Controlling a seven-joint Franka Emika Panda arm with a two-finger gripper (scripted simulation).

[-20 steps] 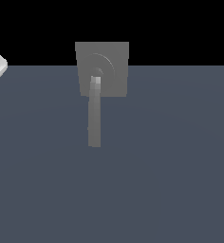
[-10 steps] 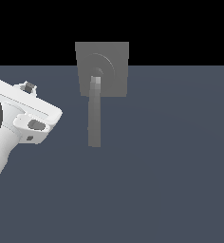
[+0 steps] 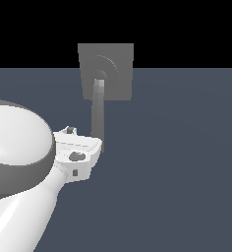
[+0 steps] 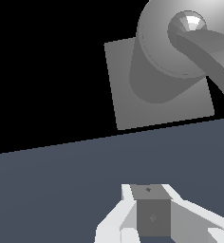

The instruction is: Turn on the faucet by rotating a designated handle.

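A: Starting from the exterior view's left, what is there?

B: The big white robot arm (image 3: pixel 19 162) fills that side, and its gripper (image 3: pixel 91 150) sits just beside the free end of the handle (image 3: pixel 98 115), perhaps touching it. How far the fingers are spread I cannot tell; the wrist view shows one dark pad (image 4: pixel 153 216) close up and not the other.

A: And the faucet?

B: The faucet (image 3: pixel 106 71) stands near the middle at the far edge of the tabletop (image 3: pixel 187 172), its square backplate upright. The handle runs from the hub toward the camera, ending at the gripper.

A: How should the turn be done well?

B: My judgement: push at the far tip, where leverage is greatest, and sweep sideways toward the exterior view's right in an arc about the hub, keeping contact low on the bar so it does not slip over the top.

A: What has changed?

B: Half a second ago the gripper was well to the left of the handle; a second ago only a sliver of arm showed. The handle itself looks unmoved.
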